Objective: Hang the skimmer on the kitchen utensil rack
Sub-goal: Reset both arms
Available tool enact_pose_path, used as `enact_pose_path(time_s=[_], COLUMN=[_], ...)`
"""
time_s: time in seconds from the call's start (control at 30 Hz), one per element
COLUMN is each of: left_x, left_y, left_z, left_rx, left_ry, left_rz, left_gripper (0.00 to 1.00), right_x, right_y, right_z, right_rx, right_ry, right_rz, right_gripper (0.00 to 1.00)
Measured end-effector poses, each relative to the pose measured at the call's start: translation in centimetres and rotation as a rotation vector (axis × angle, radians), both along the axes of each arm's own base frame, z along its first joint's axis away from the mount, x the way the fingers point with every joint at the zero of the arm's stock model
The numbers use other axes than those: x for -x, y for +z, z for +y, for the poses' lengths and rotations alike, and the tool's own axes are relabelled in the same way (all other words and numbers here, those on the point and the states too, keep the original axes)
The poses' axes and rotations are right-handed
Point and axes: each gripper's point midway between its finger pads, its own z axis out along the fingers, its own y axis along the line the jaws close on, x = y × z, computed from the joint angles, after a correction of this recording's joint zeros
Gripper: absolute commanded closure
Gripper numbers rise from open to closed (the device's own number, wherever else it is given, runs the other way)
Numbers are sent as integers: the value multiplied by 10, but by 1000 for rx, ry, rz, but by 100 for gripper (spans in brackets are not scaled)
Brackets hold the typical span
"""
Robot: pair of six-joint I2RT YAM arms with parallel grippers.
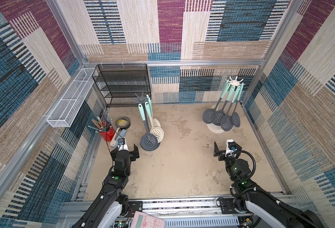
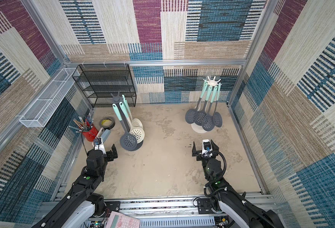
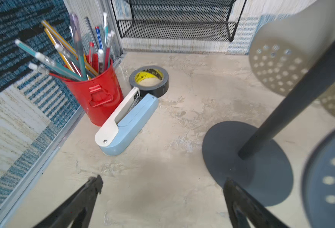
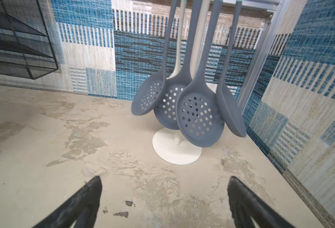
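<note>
Four grey skimmers (image 1: 209, 116) are hung on the white rack (image 4: 174, 152) near the far right corner of the worktop (image 1: 182, 167). One more grey skimmer (image 1: 148, 141) and cream skimmers (image 1: 158, 133) are hung on the grey rack (image 3: 241, 171) nearer the left edge. The left jaws and the right jaws are spread wide, with nothing gripped

Four skimmers (image 1: 227, 122) are grey with mint handles (image 1: 225, 91), their rack (image 1: 235, 80) white, the cup (image 1: 108, 135) red.
</note>
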Motion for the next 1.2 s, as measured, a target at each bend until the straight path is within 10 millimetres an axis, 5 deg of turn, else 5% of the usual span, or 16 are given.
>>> enact_pose_path(time_s=[0.33,0.7,0.97,1.2], left_x=[-24,-79,-78,-72], left_y=[-32,-15,-16,-17], left_z=[7,-15,-19,8], left_rx=[40,78,85,63], left_ry=[-12,-155,-202,-112], left_rz=[38,-20,-18,-26], left_gripper=[0,1,3,3], right_x=[-24,-54,-68,-72], right_y=[-20,-10,-1,-3], right_z=[-8,-21,-36,-34], right_rx=[6,17,-24,-54], right_ry=[25,33,37,69], right_rz=[56,23,4,19], right_gripper=[0,0,1,1])
